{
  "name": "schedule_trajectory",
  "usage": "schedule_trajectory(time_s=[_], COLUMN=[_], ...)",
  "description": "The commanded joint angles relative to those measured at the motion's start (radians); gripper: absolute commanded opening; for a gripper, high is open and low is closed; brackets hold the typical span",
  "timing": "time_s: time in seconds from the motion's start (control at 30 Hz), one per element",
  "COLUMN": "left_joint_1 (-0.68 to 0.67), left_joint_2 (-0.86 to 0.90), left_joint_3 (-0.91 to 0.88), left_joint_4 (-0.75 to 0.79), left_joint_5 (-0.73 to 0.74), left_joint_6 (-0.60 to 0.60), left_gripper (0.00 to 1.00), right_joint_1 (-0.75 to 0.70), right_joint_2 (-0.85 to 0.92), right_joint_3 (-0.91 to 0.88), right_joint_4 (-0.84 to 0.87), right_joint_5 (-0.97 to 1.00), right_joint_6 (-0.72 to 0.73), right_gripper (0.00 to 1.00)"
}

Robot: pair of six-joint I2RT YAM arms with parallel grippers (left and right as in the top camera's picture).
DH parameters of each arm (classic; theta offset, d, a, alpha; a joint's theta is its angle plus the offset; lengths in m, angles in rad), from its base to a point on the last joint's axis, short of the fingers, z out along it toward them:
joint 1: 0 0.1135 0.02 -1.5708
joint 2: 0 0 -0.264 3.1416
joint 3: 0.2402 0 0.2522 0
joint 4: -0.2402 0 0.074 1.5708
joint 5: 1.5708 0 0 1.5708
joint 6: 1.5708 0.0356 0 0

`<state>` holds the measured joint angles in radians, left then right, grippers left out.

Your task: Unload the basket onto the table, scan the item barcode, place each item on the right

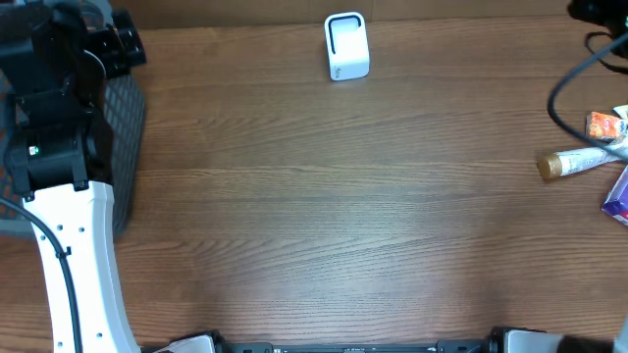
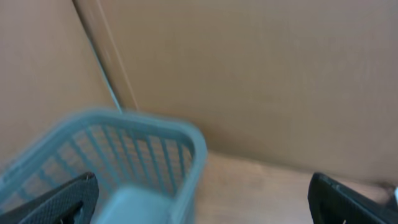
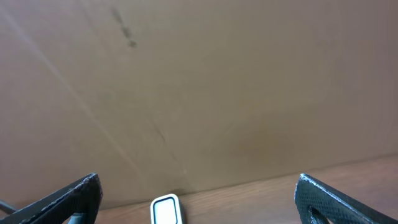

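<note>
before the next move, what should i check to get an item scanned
1. Right hand open and empty: ok.
2. Left hand open and empty, above the basket: ok.
3. Scanner at the far edge of the table, nothing in front of it: ok.
4. Item to pick in view: ok, a tube lies at the right edge beside an orange packet.
5. Clear path to the tube: not ok, a black cable loops close by.
6. Barcode facing up on the tube: cannot tell.
</note>
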<state>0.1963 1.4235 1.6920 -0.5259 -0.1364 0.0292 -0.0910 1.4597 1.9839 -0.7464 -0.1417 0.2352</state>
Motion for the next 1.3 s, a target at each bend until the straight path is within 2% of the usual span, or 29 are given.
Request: schedule_trajectory(time_s=[0.0, 0.07, 0.33, 0.43, 0.5, 0.7, 0.8, 0.97, 1.27], left_joint_1=[-0.013, -0.023, -0.023, -0.022, -0.019, -0.019, -0.019, -0.019, 0.014], left_joint_2=[-0.059, -0.111, -0.433, -0.600, -0.758, -0.990, -1.089, -1.383, -1.419], left_joint_3=[0.029, 0.029, -0.031, -0.147, -0.282, -0.473, -0.520, -0.671, -0.710], left_joint_4=[0.010, -0.057, -0.102, -0.049, 0.043, 0.168, 0.186, 0.166, 0.161], left_joint_5=[-0.031, -0.031, 0.026, 0.046, 0.062, 0.054, 0.052, 0.060, 0.089], left_joint_6=[0.161, 0.223, 0.194, 0.192, 0.192, 0.211, 0.241, 0.240, 0.240], left_gripper=[1.00, 1.00, 1.00, 1.00, 1.00, 1.00, 1.00, 1.00, 1.00], right_joint_1=[0.000, 0.000, 0.000, 0.000, 0.000, -0.066, -0.114, -0.076, -0.069], right_joint_2=[-0.161, -0.241, -0.522, -0.651, -0.766, -0.995, -1.112, -1.226, -1.404], right_joint_3=[-0.034, -0.084, -0.363, -0.471, -0.548, -0.652, -0.686, -0.702, -0.818], right_joint_4=[0.012, 0.019, 0.090, 0.118, 0.129, 0.100, 0.079, 0.060, 0.071], right_joint_5=[0.080, 0.153, 0.167, 0.164, 0.163, 0.069, 0.033, -0.054, -0.096], right_joint_6=[-0.110, -0.110, -0.113, -0.113, -0.109, -0.109, -0.109, -0.109, -0.109], right_gripper=[1.00, 1.00, 1.00, 1.00, 1.00, 1.00, 1.00, 1.00, 1.00])
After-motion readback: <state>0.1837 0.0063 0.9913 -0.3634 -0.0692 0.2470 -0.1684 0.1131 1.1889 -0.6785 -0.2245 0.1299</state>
